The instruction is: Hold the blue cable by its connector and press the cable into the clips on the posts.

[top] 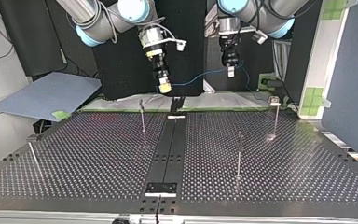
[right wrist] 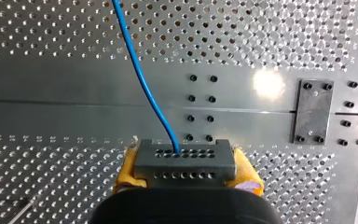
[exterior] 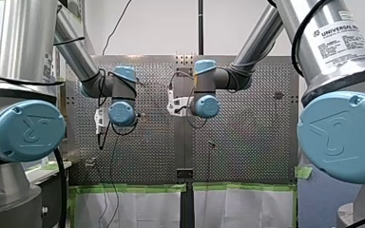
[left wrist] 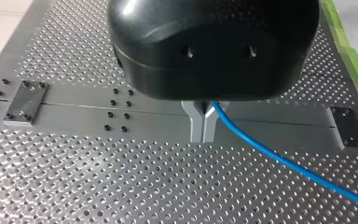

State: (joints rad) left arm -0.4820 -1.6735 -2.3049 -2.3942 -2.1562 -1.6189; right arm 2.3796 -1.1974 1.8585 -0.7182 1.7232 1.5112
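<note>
Steel-grey perforated table (exterior: 247, 142) fills the front view, and here come the arms: my left arm (exterior: 78, 45) in from the left, my right arm (exterior: 261, 38) from the right, both wrists up over the plate. I can't tell from here how the fingers stand.

Over to the top view, sides crossed now. My right gripper (top: 165, 87), yellow pads showing, hangs above the table's far edge at the view's left of centre. My left gripper (top: 230, 72) hangs to its right. The blue cable (top: 200, 77) runs in a shallow sag from one to the other, in the air, well apart from the thin posts (top: 142, 116) standing on the table.

Left wrist view: metal fingers (left wrist: 196, 126) pinched tight together, and the cable comes out from between them near their roots and trails away across the holes. Clamped on the cable, no doubt.

Right wrist view: yellow pads (right wrist: 127, 169) squeeze a grey connector (right wrist: 185, 156) from both sides. The cable leaves the block's middle and curves away ahead of the gripper, over the plate's plain centre strip.
</note>
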